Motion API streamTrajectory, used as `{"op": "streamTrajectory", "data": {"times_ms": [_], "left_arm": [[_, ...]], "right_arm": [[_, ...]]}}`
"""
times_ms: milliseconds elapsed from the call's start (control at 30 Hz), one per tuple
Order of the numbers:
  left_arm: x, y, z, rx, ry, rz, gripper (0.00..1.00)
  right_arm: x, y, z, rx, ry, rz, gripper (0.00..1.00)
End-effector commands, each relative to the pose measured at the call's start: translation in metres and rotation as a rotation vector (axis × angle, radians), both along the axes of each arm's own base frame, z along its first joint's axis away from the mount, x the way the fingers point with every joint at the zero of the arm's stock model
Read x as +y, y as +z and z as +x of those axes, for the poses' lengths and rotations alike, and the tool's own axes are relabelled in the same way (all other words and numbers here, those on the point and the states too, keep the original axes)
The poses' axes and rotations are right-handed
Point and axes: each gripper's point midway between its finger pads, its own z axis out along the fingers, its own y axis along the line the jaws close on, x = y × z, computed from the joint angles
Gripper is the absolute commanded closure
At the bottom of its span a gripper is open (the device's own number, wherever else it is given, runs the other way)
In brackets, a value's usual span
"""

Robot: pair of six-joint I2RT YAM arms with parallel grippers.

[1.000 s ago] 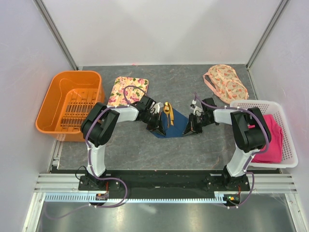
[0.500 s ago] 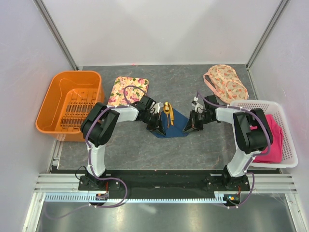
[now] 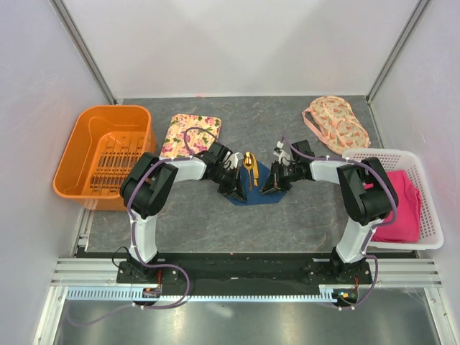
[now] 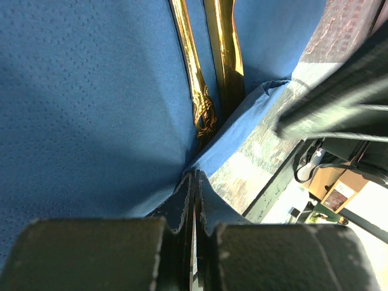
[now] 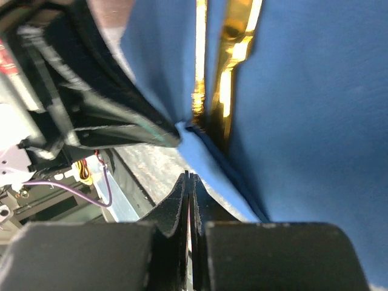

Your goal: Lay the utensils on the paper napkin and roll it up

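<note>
Left gripper (image 4: 194,182) pinches the thin navy paper napkin (image 4: 79,109), right gripper (image 5: 189,182) is clamped shut, maybe on nothing, so a lopsided roll could dump the slim gold metal utensils (image 4: 225,54).

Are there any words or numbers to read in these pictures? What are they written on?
No text can be read anywhere.
Small white sticker on the tan box, left wrist view: too blurred to read.
Red label on the white part, right wrist view: too blurred to read.
</note>
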Motion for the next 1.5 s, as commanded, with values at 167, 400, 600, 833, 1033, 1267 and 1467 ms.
{"op": "streamTrajectory", "data": {"times_ms": [167, 400, 600, 833, 1033, 1267, 1467], "left_arm": [[0.009, -0.003, 0.002, -0.039, 0.005, 0.048, 0.98], [0.010, -0.004, 0.001, -0.034, 0.006, 0.050, 0.98], [0.005, 0.009, 0.000, -0.055, -0.011, -0.001, 0.98], [-0.015, 0.077, 0.005, -0.197, -0.029, -0.220, 0.91], [-0.031, 0.091, 0.015, -0.203, -0.026, -0.284, 0.88], [-0.043, 0.073, 0.028, -0.174, 0.018, -0.257, 0.85], [-0.049, 0.059, 0.037, -0.165, 0.028, -0.237, 0.86]], "right_arm": [[-0.001, -0.024, 0.009, -0.005, -0.009, -0.030, 0.99], [-0.006, -0.031, 0.010, -0.006, -0.027, -0.068, 0.99], [-0.008, -0.030, 0.010, -0.018, -0.022, -0.089, 0.99], [-0.007, -0.027, 0.008, -0.030, -0.005, -0.086, 0.99], [-0.005, -0.018, 0.013, -0.041, -0.009, -0.073, 0.98], [0.000, -0.009, 0.017, -0.051, -0.007, -0.050, 0.98], [0.002, -0.006, 0.019, -0.051, -0.005, -0.046, 0.98]]}}
